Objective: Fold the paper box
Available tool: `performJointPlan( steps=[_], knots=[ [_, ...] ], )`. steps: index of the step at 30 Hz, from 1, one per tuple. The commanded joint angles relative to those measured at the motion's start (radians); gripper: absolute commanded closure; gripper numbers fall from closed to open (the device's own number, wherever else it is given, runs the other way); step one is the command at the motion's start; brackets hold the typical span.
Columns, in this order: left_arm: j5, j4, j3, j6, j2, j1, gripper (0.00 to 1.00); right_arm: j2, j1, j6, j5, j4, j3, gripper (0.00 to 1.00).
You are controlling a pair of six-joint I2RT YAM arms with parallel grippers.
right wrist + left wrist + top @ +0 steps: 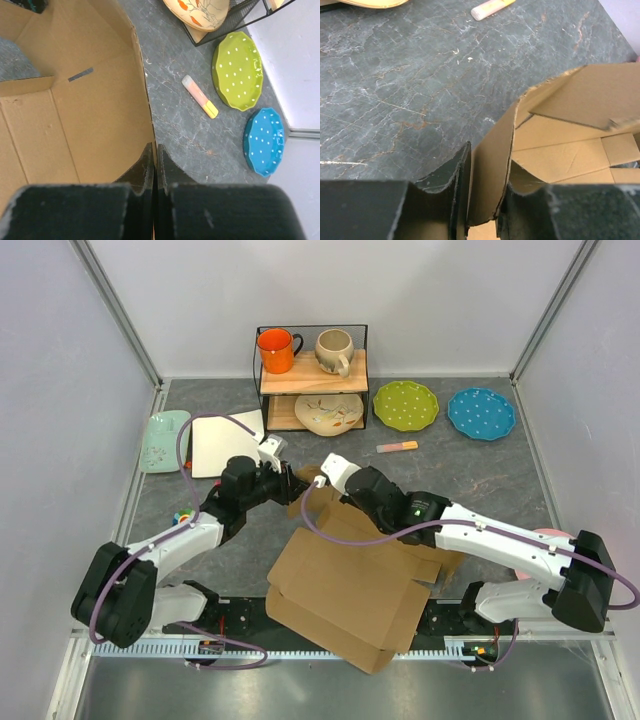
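The left fingers (451, 192) stand close together on either side of an upright flap of the paper box (560, 160). Both seem to press against the cardboard. The right fingers (172, 177) are closed tight together, their tips at the curved edge of a box wall (90, 125); I can't tell whether any cardboard is pinched between them.

The box (350, 590) lies partly folded on the near middle of the tabletop (480, 480), between the two arms, with its near corner reaching over the base rail. From the wrists, its inside shows bare brown panels and creases. Both wrist views show a dark slot (80, 74) in one panel.

Just beyond the box lies a pink and yellow stick (199, 96), with a green dotted plate (237, 70) and a blue dotted plate (264, 142) past it.

Only the overhead view shows the whole wire rack (310, 375). It has an orange mug (277, 348) and a beige mug (335, 350) on top and a patterned dish (328, 412) on the lower shelf. It also shows a white square plate (225, 443) and a mint tray (163, 440) to the left.
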Motion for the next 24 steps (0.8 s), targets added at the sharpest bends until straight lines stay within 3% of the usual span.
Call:
performJointPlan(
  steps=[1, 7, 24],
  knots=[
    [-0.027, -0.048, 0.017, 0.007, -0.076, -0.028, 0.72, 0.030, 0.048, 0.024, 0.108, 0.020, 0.002, 1.00],
    [-0.119, -0.048, 0.008, -0.033, -0.104, -0.082, 0.73, 0.130, 0.175, -0.063, 0.444, 0.106, -0.061, 1.00],
    [-0.166, -0.049, -0.049, -0.194, -0.200, -0.192, 0.70, 0.110, 0.190, -0.042, 0.487, 0.175, -0.154, 1.00]
  ],
)
